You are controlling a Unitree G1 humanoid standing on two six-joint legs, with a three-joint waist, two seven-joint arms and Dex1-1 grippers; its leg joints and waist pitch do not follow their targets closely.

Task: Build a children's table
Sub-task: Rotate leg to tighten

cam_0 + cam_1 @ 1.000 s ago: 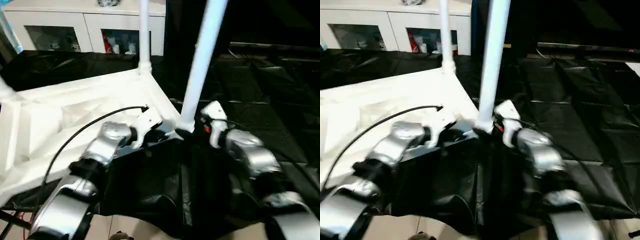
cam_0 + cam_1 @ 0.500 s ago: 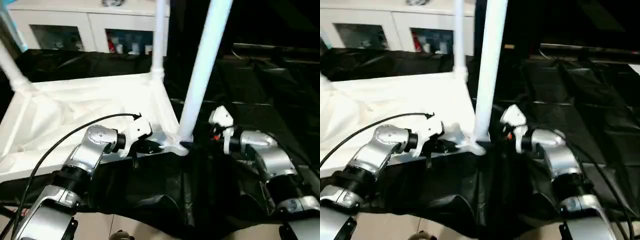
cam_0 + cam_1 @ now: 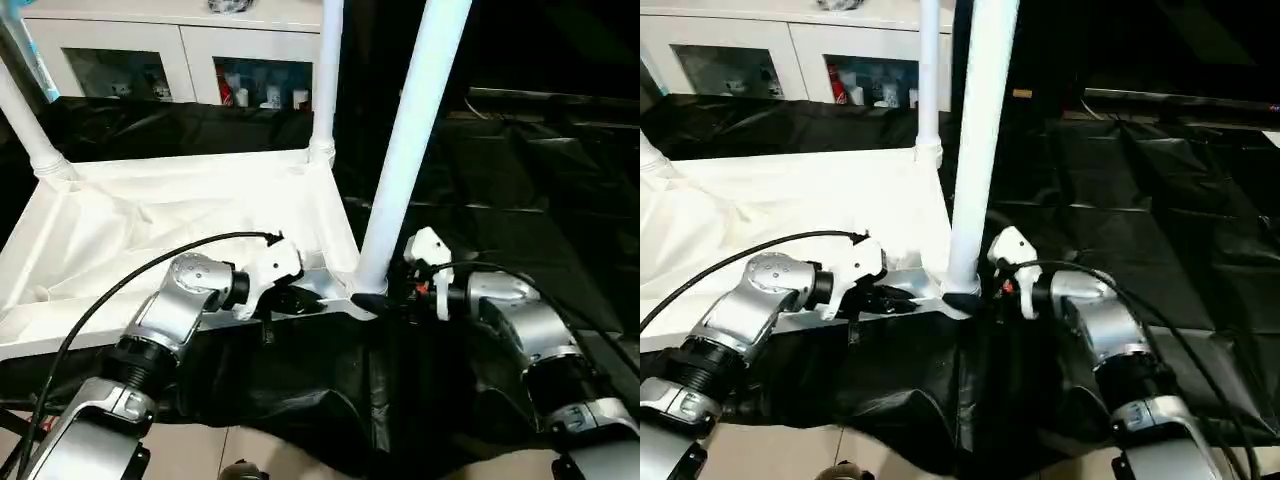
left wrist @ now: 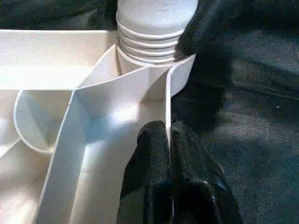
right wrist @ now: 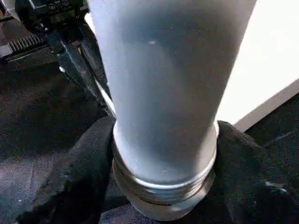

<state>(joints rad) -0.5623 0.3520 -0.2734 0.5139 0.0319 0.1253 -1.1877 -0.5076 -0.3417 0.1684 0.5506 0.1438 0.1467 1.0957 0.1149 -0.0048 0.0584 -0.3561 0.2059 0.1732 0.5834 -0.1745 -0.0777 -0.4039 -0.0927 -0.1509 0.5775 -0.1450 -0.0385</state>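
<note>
The children's table lies upside down, its white ribbed top on black cloth. Three white legs stand up from its corners: the near one, a far one and one at the far left. My left gripper is shut on the thin rim wall of the top, right beside the near corner. My right gripper sits at the base of the near leg. Its black fingers hug the leg's threaded foot from both sides.
A white cabinet with glass doors stands behind the table. Black sheeting covers the surface to the right and hangs over the front edge, with pale floor below. A black cable arcs over my left forearm.
The view has shifted and steadied. My right gripper has moved in to the near leg's base and closed around it. My left gripper keeps its hold on the rim.
</note>
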